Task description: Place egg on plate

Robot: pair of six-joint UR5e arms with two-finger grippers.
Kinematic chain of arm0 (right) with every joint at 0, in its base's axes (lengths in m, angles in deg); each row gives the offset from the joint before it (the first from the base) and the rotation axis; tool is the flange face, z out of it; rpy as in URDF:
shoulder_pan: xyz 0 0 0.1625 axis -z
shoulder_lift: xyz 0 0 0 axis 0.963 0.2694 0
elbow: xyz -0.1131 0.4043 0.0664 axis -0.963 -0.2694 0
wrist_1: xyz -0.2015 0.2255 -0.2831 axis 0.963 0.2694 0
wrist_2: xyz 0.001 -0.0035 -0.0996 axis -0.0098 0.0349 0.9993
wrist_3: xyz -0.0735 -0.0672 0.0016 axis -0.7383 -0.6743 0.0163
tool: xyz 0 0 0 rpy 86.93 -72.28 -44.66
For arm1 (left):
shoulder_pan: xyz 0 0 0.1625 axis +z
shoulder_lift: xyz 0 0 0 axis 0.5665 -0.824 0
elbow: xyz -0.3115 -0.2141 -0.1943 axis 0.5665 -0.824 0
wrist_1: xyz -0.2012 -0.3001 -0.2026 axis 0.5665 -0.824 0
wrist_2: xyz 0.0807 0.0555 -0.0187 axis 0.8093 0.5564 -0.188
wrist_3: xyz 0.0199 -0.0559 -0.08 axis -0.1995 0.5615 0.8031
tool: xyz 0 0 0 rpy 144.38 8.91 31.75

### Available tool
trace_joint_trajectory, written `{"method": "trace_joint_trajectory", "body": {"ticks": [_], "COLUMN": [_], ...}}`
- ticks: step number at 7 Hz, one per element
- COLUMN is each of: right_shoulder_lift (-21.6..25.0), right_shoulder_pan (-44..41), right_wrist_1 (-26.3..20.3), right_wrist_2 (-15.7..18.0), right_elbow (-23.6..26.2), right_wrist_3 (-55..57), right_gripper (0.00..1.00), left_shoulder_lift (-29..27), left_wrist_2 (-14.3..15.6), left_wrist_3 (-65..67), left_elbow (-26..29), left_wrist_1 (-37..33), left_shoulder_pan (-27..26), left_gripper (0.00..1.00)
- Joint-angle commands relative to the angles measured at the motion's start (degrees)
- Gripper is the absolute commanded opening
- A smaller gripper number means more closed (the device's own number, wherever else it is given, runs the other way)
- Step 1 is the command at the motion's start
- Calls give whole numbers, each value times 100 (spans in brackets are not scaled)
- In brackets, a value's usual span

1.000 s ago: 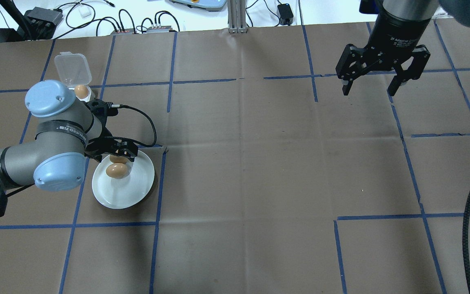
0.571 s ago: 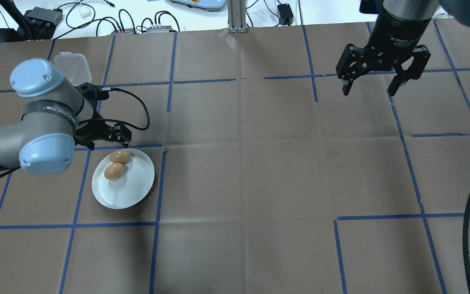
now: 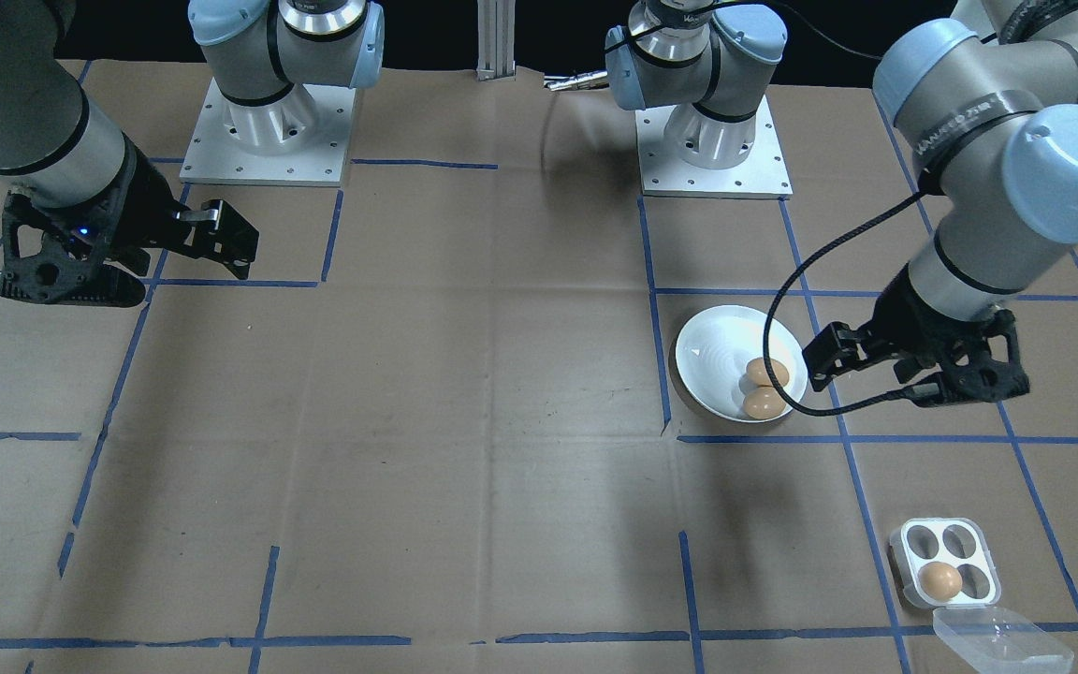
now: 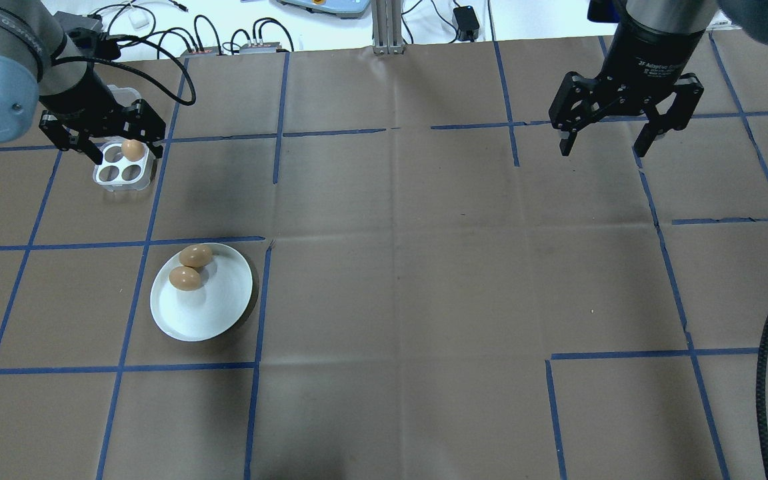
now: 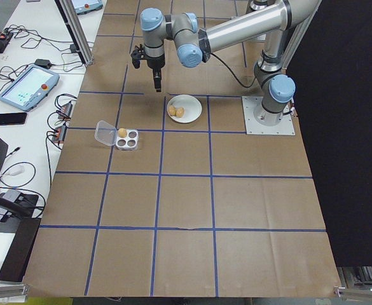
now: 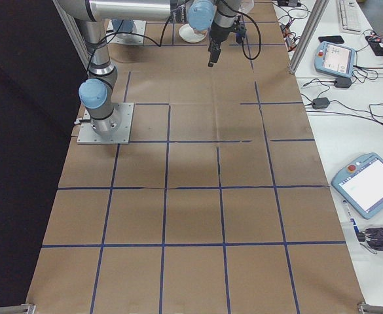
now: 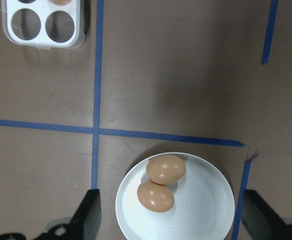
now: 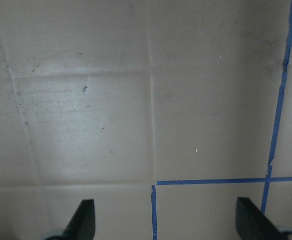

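Note:
The white plate (image 4: 214, 313) (image 3: 712, 351) (image 7: 205, 210) holds two brown eggs (image 4: 185, 278) (image 4: 196, 255) lying side by side. A third egg (image 4: 133, 150) (image 3: 939, 580) sits in the clear four-hole egg box (image 4: 112, 175) (image 3: 946, 538). My left gripper (image 4: 109, 137) is open and empty; overhead it hovers over the egg box, while the front view shows the left gripper (image 3: 918, 374) beside the plate. In the left wrist view the plate lies between the fingers (image 7: 88, 215). My right gripper (image 4: 627, 133) (image 3: 141, 267) hangs open and empty at the far right.
The egg box's open lid (image 3: 997, 641) lies flat behind it. Blue tape lines grid the brown paper table (image 4: 391, 267). Cables and boxes (image 4: 224, 40) line the back edge. A black hose (image 4: 767, 373) hangs at the right. The right wrist view shows only paper (image 8: 111, 125).
My left gripper rose off the plate and moved back-left to the egg box, leaving two eggs on the plate. The right arm has not moved.

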Motion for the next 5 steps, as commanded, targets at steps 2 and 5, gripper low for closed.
{"method": "trace_joint_trajectory", "body": {"ticks": [2,5], "right_shoulder_lift": [4,4], "right_shoulder_pan": [0,0], "right_wrist_1": [0,0], "right_wrist_2": [-2,-2], "right_elbow": [0,0], "right_wrist_3": [0,0], "right_gripper": [100,100], "left_shoulder_lift": [-1407,-2394], "left_wrist_2": [7,16], "left_wrist_3": [-762,-1018], "left_elbow": [1531,1950], "left_wrist_1": [-16,595], "left_shoulder_pan": [469,558], "left_gripper": [100,100]}}
